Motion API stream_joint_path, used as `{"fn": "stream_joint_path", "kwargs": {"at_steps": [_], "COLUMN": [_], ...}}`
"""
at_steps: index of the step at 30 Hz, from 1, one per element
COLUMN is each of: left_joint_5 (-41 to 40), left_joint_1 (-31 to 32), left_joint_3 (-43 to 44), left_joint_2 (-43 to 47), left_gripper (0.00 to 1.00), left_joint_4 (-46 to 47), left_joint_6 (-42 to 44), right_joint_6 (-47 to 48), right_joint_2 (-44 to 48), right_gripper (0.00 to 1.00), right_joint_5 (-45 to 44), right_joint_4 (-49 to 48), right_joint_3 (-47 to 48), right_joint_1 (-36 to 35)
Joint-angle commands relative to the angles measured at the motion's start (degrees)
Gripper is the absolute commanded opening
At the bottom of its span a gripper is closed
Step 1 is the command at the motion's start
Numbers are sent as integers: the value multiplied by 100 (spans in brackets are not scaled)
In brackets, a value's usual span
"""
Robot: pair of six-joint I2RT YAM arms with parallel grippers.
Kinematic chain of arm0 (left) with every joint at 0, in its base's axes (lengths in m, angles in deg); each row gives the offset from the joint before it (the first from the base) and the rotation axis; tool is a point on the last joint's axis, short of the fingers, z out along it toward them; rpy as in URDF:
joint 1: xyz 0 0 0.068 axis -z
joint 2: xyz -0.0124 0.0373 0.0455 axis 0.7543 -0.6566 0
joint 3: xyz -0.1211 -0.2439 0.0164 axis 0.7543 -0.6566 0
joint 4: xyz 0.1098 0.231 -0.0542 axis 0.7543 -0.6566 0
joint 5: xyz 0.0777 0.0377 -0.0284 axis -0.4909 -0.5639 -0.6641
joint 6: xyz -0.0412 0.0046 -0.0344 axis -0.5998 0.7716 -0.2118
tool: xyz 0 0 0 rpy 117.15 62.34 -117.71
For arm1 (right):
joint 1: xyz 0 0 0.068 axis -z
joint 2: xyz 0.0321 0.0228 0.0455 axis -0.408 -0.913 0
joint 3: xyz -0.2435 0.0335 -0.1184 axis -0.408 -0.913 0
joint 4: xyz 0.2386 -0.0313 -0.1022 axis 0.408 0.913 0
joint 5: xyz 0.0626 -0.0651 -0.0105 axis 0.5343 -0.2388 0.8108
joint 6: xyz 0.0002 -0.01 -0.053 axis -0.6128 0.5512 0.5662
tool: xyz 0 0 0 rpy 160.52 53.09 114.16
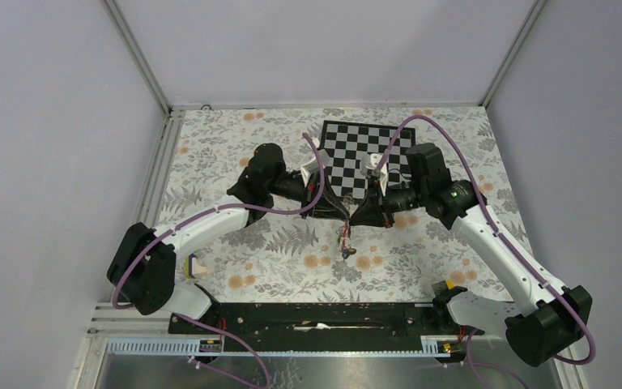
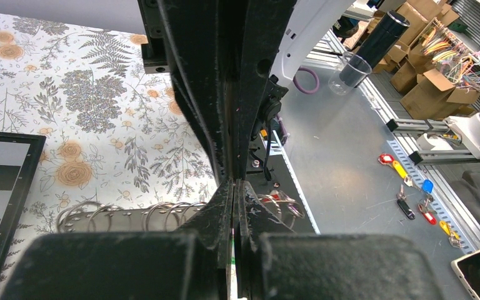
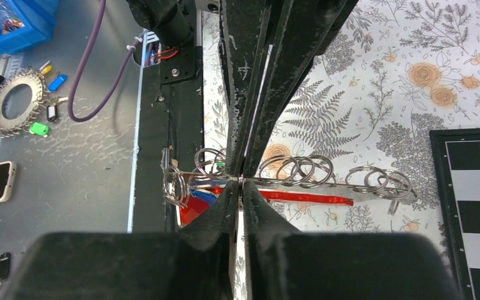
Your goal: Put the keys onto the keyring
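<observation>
Both grippers meet tip to tip above the middle of the table. A chain of metal keyring loops [image 3: 300,170] runs front to back between them. My right gripper [image 3: 240,185] is pinched shut on a loop of the keyring, and my left gripper [image 2: 234,187] is shut on the same chain, with loops [image 2: 125,215] showing on either side of its tips. A red-tagged key [image 3: 315,198] and a blue-tagged key [image 3: 201,195] hang just under the rings. In the top view the keys [image 1: 345,241] dangle below the joined fingertips. The exact contact point is hidden by the fingers.
A black-and-white chequered board [image 1: 356,150] lies on the floral tablecloth behind the grippers. A yellow-and-white block [image 1: 194,266] sits by the left arm's base. The black base rail [image 1: 324,316] runs along the near edge.
</observation>
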Motion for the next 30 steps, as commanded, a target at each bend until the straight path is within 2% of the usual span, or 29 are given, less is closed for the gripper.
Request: {"fn": "stream_joint_path", "kwargs": {"at_steps": [1,6,8,12,20,26,30], "left_joint_5": [140,97,-48,-475,-494,-374,-323], "left_joint_1": [4,-27,-35,-36,-2,42,89], "left_joint_3": [-11,-56,-108,-7,-39,-291,-438], "left_joint_2": [61,121,202,267,176,93,12], "left_gripper": [0,0,11,32,47,49,43], "left_joint_4": [516,489,390,-404,-456,240,720], "left_joint_6": [-39,129,358,1096,1516,1156,883], "right_joint_6": [-28,228,419,732,817,872,845], "right_joint_2": [40,64,61,-83,-610,-927,-1014], "right_gripper": [2,0,0,0,0,0,0], "right_joint_5": [91,-192,-484,-1180,-2086,-2407,-2444], "right_joint_4": [-104,305,625,1431,2288,2594,2615], "right_joint_3": [59,357,536,962,1667,2030,2100], "right_joint_1": [20,16,-17,-237,-697,-898,-940]}}
